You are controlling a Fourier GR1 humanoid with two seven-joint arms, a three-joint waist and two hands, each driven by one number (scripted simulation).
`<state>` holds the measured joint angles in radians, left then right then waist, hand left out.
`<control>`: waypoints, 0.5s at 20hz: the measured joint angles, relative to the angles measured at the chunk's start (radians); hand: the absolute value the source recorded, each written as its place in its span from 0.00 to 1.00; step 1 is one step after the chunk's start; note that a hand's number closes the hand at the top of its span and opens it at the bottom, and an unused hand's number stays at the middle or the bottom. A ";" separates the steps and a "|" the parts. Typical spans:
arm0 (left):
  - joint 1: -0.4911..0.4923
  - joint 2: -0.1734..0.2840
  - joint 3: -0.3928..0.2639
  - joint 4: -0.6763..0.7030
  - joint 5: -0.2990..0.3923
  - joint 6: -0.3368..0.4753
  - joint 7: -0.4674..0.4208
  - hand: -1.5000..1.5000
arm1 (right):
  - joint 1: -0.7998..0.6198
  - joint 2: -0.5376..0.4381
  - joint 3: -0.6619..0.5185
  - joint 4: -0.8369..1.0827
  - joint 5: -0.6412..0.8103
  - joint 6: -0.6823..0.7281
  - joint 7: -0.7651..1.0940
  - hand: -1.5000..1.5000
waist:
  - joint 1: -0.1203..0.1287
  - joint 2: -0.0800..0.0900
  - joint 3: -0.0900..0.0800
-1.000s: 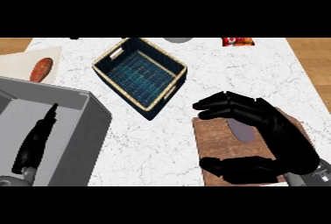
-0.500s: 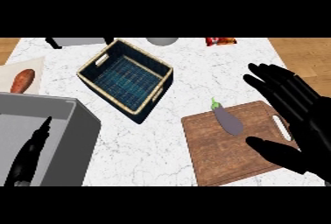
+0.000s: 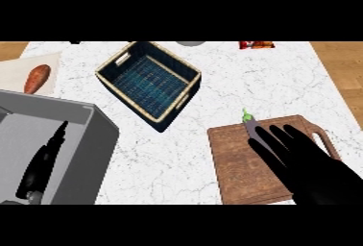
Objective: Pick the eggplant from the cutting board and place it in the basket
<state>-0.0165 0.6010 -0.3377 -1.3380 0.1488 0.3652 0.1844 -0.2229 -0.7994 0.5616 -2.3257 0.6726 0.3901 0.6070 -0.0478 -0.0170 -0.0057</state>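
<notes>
Right hand [image 3: 305, 161] lower now — over eggplant [image 3: 251, 126]

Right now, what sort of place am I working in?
Most likely a kitchen counter: a white marbled countertop with a grey open box standing on it at the left, a wooden cutting board with an eggplant on it, and a woven basket.

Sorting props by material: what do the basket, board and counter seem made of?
Basket: woven fibre, it seems; dark blue plaid lining, tan rim, cut-out handles. Board: wood, matte brown with grain lines. Counter: probably marble or a lookalike, white with grey veins.
</notes>
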 measured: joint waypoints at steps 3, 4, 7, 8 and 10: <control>-0.018 -0.009 0.000 -0.003 -0.013 -0.011 0.008 0.50 | -0.033 0.052 0.051 -0.010 0.000 0.091 0.137 0.00 | 0.018 0.006 0.002; -0.017 -0.008 0.002 -0.006 -0.015 -0.017 0.008 0.50 | -0.039 0.060 0.058 -0.014 -0.001 0.120 0.173 0.00 | 0.022 0.007 0.002; -0.035 -0.028 -0.002 0.005 -0.040 -0.022 0.017 0.50 | -0.073 0.119 0.064 -0.012 -0.002 0.182 0.241 0.00 | 0.033 0.010 0.005; -0.034 -0.032 0.002 0.011 -0.046 -0.030 0.013 0.50 | -0.076 0.134 0.052 -0.010 -0.003 0.196 0.242 0.00 | 0.036 0.011 0.006; -0.032 -0.040 0.011 0.014 -0.059 -0.039 0.008 0.50 | -0.056 0.145 0.039 -0.009 -0.003 0.211 0.239 0.00 | 0.039 0.012 0.007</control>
<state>-0.0488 0.5608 -0.3264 -1.3242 0.0900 0.3261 0.1928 -0.2792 -0.6544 0.6003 -2.3348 0.6696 0.6016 0.8462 -0.0089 -0.0046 0.0010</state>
